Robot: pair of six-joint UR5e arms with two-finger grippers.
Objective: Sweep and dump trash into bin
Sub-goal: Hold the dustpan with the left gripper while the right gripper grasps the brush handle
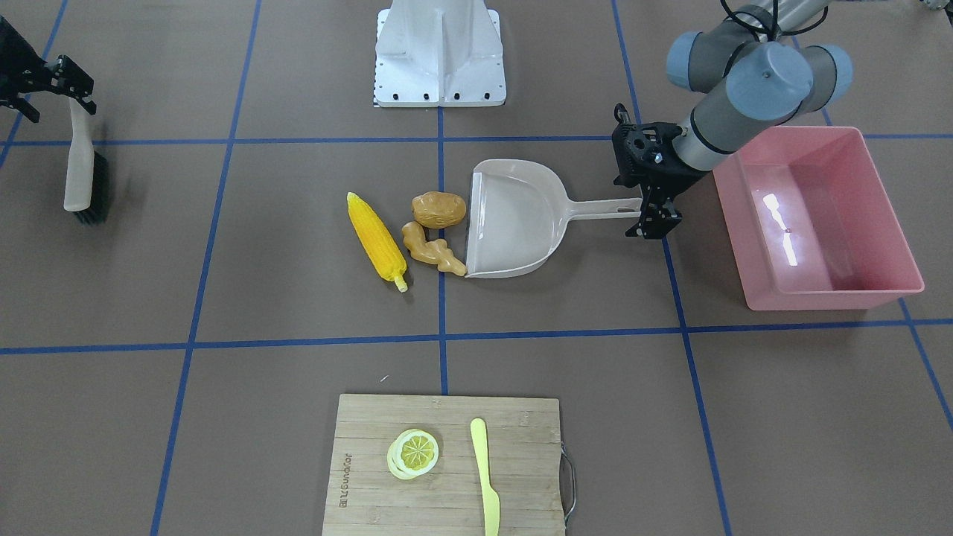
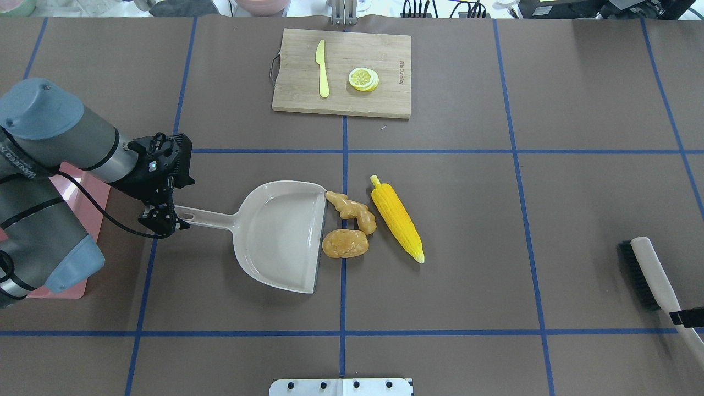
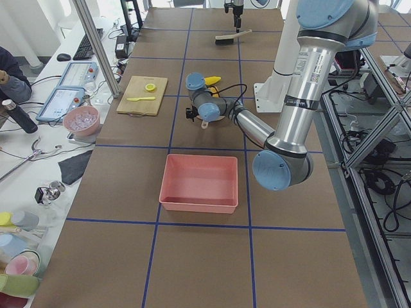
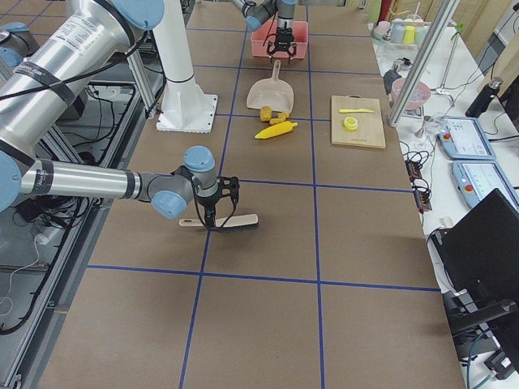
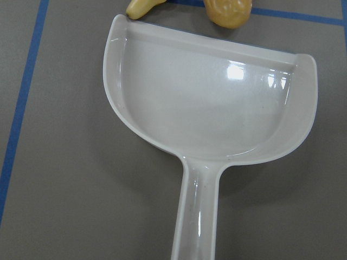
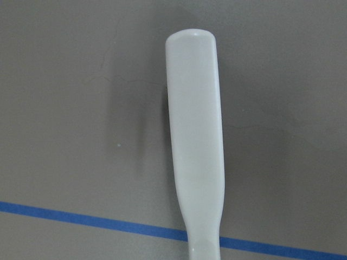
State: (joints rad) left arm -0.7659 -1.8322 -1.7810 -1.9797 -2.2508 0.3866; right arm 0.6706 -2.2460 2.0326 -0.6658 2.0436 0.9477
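The brown potato [image 1: 439,210] and tan ginger root [image 1: 430,249] lie on the table against the open mouth of the beige dustpan [image 1: 517,223], with the yellow corn cob just beyond them. My left gripper [image 1: 653,217] is open above the end of the dustpan's handle; the pan lies flat and empty. In the left wrist view the ginger [image 5: 142,6] and potato [image 5: 227,12] touch the pan's lip [image 5: 211,40]. The pink bin [image 1: 826,298] stands empty just beyond the left gripper. My right gripper [image 1: 68,83] is open above the handle of a brush [image 1: 80,175], far from the trash.
A wooden cutting board [image 1: 372,476] with a lemon slice [image 1: 413,452] and a pale yellow knife [image 1: 485,476] lies at the table edge opposite the robot. The robot's white base [image 1: 439,52] stands behind the dustpan. Blue tape lines cross the brown table.
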